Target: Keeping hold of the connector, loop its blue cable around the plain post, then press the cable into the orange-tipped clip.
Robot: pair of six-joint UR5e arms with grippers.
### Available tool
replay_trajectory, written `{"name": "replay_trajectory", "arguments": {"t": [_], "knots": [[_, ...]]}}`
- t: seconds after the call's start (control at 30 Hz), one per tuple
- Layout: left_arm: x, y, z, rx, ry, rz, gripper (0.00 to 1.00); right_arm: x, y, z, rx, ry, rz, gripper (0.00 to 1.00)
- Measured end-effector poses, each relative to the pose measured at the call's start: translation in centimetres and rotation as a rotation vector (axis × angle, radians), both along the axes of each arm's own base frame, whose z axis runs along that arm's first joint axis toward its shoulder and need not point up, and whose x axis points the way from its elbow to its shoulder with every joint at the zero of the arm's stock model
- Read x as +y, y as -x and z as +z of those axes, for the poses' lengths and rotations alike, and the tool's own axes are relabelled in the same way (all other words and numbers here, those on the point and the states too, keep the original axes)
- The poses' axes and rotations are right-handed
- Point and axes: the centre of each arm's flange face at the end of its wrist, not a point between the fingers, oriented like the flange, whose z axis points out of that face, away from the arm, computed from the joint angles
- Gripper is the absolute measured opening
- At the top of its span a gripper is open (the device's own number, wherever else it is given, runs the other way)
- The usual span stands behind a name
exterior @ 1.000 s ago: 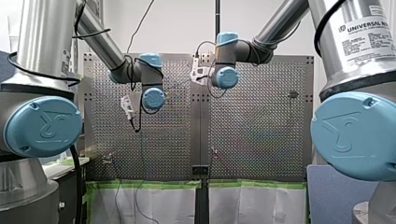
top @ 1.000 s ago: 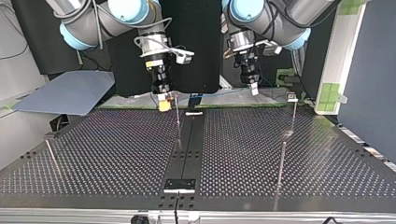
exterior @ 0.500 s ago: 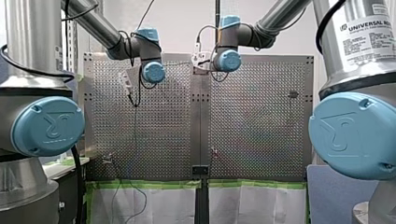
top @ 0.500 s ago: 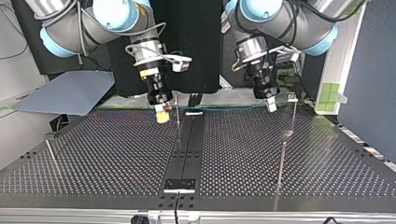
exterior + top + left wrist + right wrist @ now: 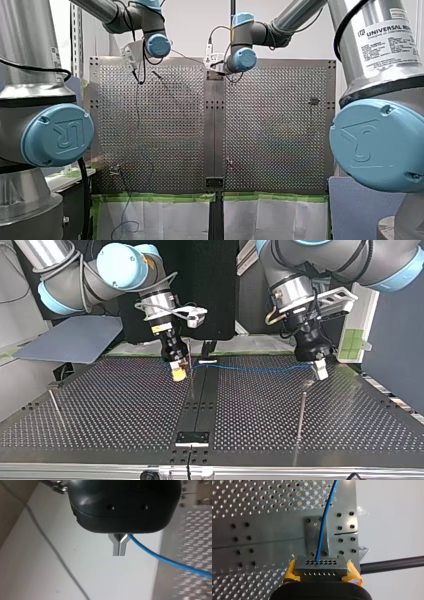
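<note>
Connector [image 5: 321,566]: clamped between the right jaws' yellow pads [image 5: 289,573]. Blue cable [image 5: 250,369]: strung above the perforated surface [image 5: 115,405] from the connector to the left jaws, which were closed, seemingly pinching it. Thin post [image 5: 192,385]: just beside the connector, mid-surface in the top view.

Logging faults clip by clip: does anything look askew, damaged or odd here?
Nothing stands out. The connector sits square in my right end effector, and its blue cable runs unbroken across to my left end effector, which is shut on it. No kinks or snags show.
</note>
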Motion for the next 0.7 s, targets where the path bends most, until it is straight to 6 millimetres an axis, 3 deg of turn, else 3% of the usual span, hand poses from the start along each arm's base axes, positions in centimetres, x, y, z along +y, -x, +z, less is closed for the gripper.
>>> {"name": "replay_trajectory", "arguments": {"t": [0.2,0.7], "knots": [[0.7,-1.4,1.7,0.008,-0.018,0.004,0.00,-0.4,-0.4,0.4,-0.007,0.012,0.023,0.00],[4.1,-9.8,1.3,0.109,-0.047,-0.007,0.00,-2.5,-2.3,-0.2,-0.002,0.012,0.037,0.00]]}}
